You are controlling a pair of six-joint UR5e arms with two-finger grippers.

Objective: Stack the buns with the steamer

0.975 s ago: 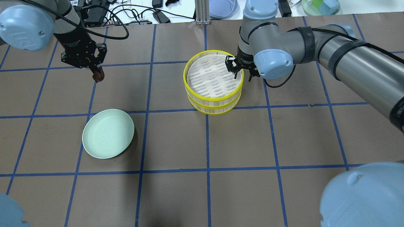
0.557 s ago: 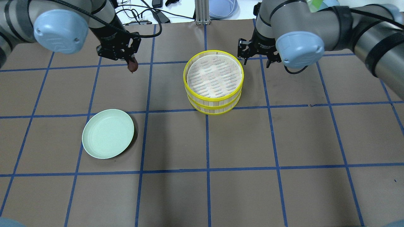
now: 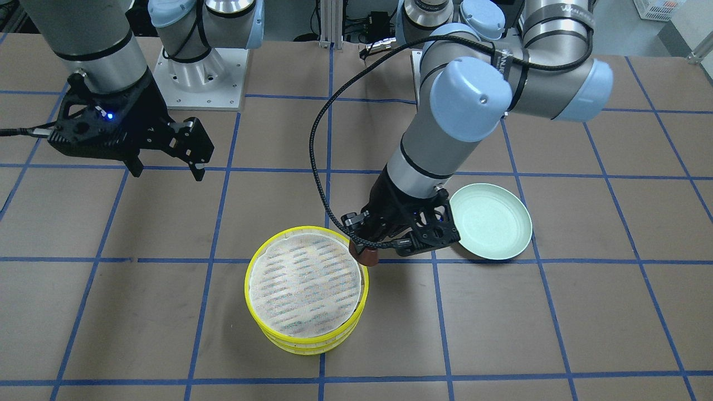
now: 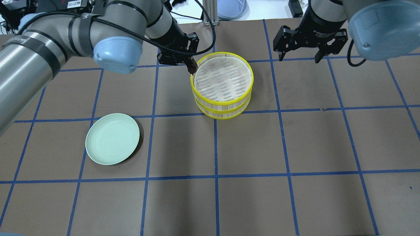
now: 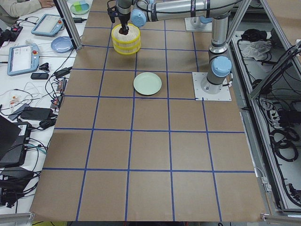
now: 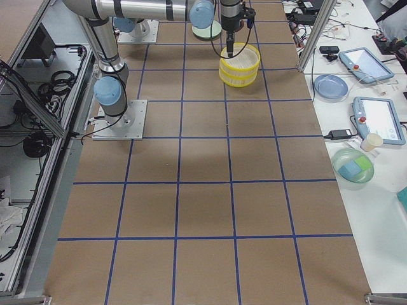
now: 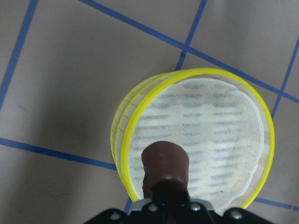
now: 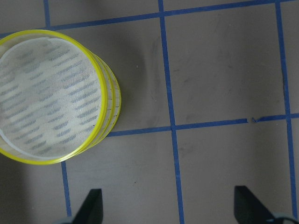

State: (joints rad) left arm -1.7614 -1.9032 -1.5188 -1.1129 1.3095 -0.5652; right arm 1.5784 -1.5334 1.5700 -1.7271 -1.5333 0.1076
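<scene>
The steamer (image 4: 223, 80) is two yellow-rimmed trays stacked as tiers; its top mesh liner (image 3: 305, 289) is bare. My left gripper (image 4: 191, 67) is shut on the dark reddish-brown bun (image 4: 192, 68) and holds it at the steamer's left rim. In the left wrist view the bun (image 7: 164, 163) hangs over the near edge of the top tray (image 7: 210, 140). It also shows in the front view (image 3: 366, 257). My right gripper (image 4: 299, 60) is open and empty, raised to the right of the steamer and beyond it. The cream-white bun is out of view.
An empty pale mint-green plate (image 4: 112, 138) lies on the brown gridded table, left and nearer than the steamer; it also shows in the front view (image 3: 490, 221). Tablets, bowls and cables lie beyond the table's far edge.
My left gripper has carried the brown bun rightward from the far left to the steamer's left rim. My right gripper has drawn back from the steamer's right rim, up and to the right.
</scene>
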